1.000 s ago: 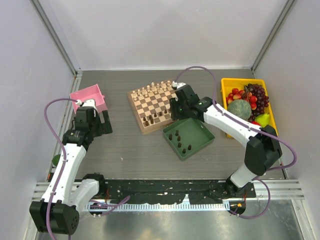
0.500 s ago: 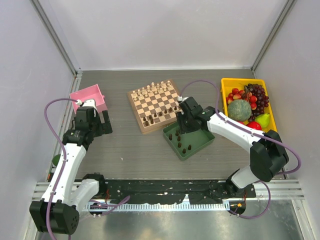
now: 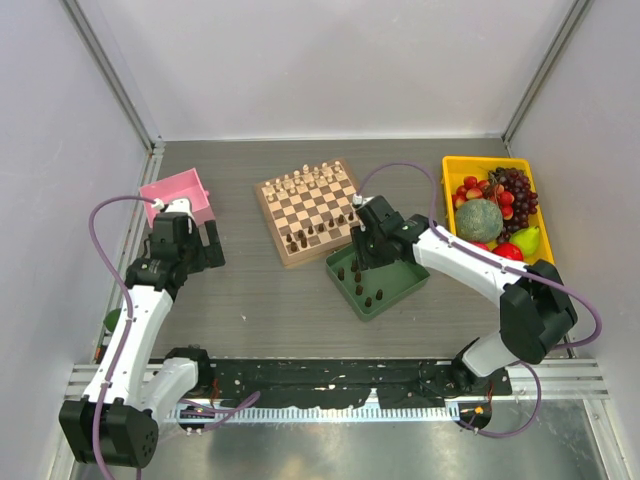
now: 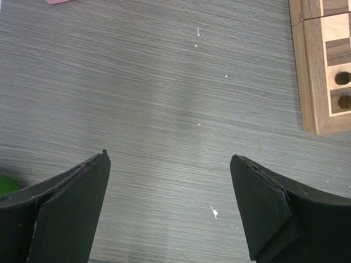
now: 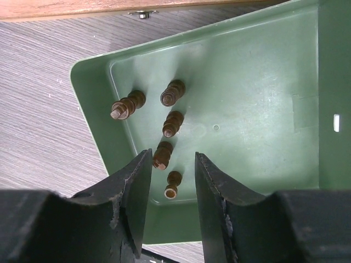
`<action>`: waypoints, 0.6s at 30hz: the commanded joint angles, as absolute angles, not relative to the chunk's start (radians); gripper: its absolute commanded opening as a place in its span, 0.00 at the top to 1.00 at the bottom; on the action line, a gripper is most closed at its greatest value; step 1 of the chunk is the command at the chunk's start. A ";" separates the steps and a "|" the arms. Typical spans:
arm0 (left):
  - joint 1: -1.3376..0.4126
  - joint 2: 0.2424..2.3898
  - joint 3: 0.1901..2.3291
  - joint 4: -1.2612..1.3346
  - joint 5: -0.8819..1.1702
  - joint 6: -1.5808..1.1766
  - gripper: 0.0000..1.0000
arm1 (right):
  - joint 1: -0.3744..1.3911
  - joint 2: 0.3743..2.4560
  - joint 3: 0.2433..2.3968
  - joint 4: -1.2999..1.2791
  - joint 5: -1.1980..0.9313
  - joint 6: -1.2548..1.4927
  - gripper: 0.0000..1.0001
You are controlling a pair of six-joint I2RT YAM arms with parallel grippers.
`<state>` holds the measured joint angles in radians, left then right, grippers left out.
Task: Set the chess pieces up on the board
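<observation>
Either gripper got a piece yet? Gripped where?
Nothing is held. The right gripper stands open astride small dark brown wooden chess pieces in the square green tray, gaps showing; the left gripper is open, empty.

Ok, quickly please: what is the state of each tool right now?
Left tool: wide open, holding nothing, above the table.
Right tool: partly open, holding nothing, above the dark chess pieces in the green tray.

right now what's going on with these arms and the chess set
The right end effector hangs over the green tray, jaws apart above the dark chess pieces in it, gripping none. A few already stand on the board, opposite the pale pieces. The left end effector sits open over the table.
</observation>
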<state>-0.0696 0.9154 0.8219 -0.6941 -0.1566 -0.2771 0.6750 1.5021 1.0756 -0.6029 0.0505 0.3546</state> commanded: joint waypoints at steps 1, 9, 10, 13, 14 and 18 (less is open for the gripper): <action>-0.064 0.907 0.867 -0.690 -0.169 -0.268 0.01 | 0.683 1.488 1.115 -0.595 0.060 0.376 0.57; -0.063 0.908 0.868 -0.690 -0.170 -0.267 0.01 | 0.683 1.560 1.109 -0.584 0.043 0.379 0.57; -0.063 0.908 0.868 -0.690 -0.170 -0.268 0.01 | 0.683 1.565 1.109 -0.578 0.031 0.380 0.57; -0.063 0.908 0.868 -0.690 -0.170 -0.268 0.01 | 0.686 1.589 1.112 -0.568 0.025 0.380 0.57; -0.063 0.908 0.867 -0.689 -0.170 -0.268 0.01 | 0.686 1.592 1.114 -0.565 0.026 0.380 0.58; -0.063 0.910 0.867 -0.690 -0.169 -0.267 0.01 | 0.689 1.612 1.121 -0.565 0.021 0.377 0.58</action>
<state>-0.0696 0.9154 0.8299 -0.6975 -0.1574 -0.2771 0.6796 1.6039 1.0775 -0.5972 0.0296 0.3698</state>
